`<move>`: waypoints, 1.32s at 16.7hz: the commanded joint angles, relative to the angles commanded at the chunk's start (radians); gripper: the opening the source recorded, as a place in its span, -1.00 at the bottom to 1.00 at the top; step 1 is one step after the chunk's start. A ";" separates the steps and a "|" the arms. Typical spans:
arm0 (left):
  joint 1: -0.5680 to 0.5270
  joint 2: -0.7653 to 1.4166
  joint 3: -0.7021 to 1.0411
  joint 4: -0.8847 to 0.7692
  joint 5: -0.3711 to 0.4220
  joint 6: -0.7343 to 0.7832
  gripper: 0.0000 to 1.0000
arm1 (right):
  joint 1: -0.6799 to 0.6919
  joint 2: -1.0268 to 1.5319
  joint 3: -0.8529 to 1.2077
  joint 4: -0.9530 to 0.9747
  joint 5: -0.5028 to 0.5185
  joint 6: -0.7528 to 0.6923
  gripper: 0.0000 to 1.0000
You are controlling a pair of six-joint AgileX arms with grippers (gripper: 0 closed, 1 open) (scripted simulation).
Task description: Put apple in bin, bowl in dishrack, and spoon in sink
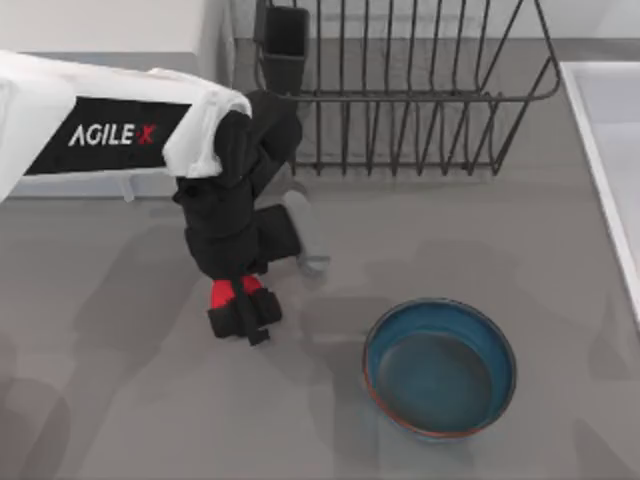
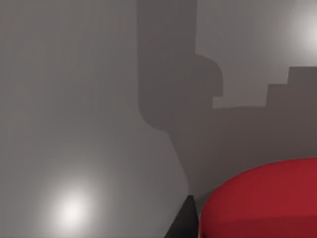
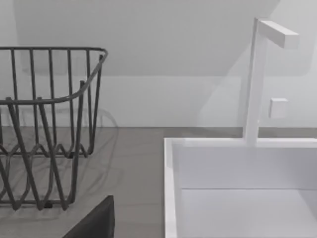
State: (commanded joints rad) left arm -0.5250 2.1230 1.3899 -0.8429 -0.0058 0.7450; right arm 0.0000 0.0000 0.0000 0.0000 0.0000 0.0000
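Apple [image 1: 222, 292]: small red fruit, left of the tabletop's middle, seated between the black fingers of the left tool [image 1: 243, 310], which looks closed on it; whether it rests on the tabletop [image 1: 120, 400] or is just clear of it cannot be told from above. The wrist points straight down, a stance that suits carrying the fruit off to a bin. Bowl [image 1: 440, 367]: teal with a reddish rim, upright and empty, toward the near edge right of centre, well apart from the tool and untouched. Dishrack [image 1: 420, 95]: black wire, at the far edge, utensil cup at its left corner. Sink [image 1: 610, 150]: white rimmed basin along the right edge. Spoon [image 1: 305, 240]: cannot be made out; the pale grey shape just beside the left arm is part of its wrist. Views compared: the left wrist view gives the apple [image 2: 262, 201] close up beside one dark fingertip [image 2: 184, 220], with bare tabletop beyond. The right wrist view gives the dishrack [image 3: 44, 129] side-on and the sink [image 3: 171, 188] with its upright tap [image 3: 255, 79]; the right tool's state cannot be told.
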 joint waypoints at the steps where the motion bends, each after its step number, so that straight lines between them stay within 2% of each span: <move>1: -0.001 -0.020 0.002 -0.014 0.010 -0.007 -1.00 | 0.000 0.000 0.000 0.000 0.000 0.000 1.00; 5: -0.004 -0.040 0.060 -0.073 0.010 -0.005 -1.00 | 0.000 0.000 0.000 0.000 0.000 0.000 1.00; 12: -0.004 -0.106 0.214 -0.345 0.009 -0.009 -1.00 | 0.000 0.000 0.000 0.000 0.000 0.000 1.00; 19: -0.002 -0.127 0.247 -0.370 0.009 -0.009 -1.00 | 0.000 0.000 0.000 0.000 0.000 0.000 1.00; 22: 0.011 -0.163 0.234 -0.383 0.013 -0.071 -1.00 | 0.000 0.000 0.000 0.000 0.000 0.000 1.00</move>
State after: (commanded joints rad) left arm -0.5139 1.9602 1.6240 -1.2264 0.0075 0.6738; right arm 0.0000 0.0000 0.0000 0.0000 0.0000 0.0000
